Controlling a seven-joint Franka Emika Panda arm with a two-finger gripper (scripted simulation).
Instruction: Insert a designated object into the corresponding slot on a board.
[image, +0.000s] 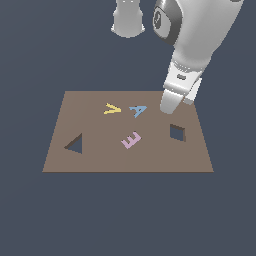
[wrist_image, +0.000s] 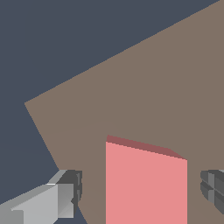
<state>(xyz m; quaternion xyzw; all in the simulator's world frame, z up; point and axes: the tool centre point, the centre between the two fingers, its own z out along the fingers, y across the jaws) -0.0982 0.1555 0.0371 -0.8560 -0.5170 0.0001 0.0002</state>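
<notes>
red-pink fills the lower middle of the wrist view: the square block (wrist_image: 145, 183) lies flat on the brown board (wrist_image: 144, 87), between the two fingers of the pincer (wrist_image: 140, 192). one grey finger (wrist_image: 48, 199) shows on one side of the block and the dark pad of the other finger (wrist_image: 213, 188) on the far side, each with a strip of bare board between it and the block's edge. so the pincer stands wide open around the block and has hold of nothing.

in the exterior view the arm reaches down over the board (image: 90, 160) near its far edge, toward the exterior view's right, and the pincer (image: 168, 106) hangs low there, hiding the block. the diamond-turned square slot (image: 177, 132) is a dark cut-out just in front of the pincer, near it but apart. a dark triangular hole (image: 75, 144) sits close to the board's edge on the exterior view's left. three letters lie on the board between the holes: a yellow v (image: 112, 108) and a blue a (image: 137, 110) side by side toward the far edge, and a pink e (image: 131, 139) nearer the middle.
</notes>
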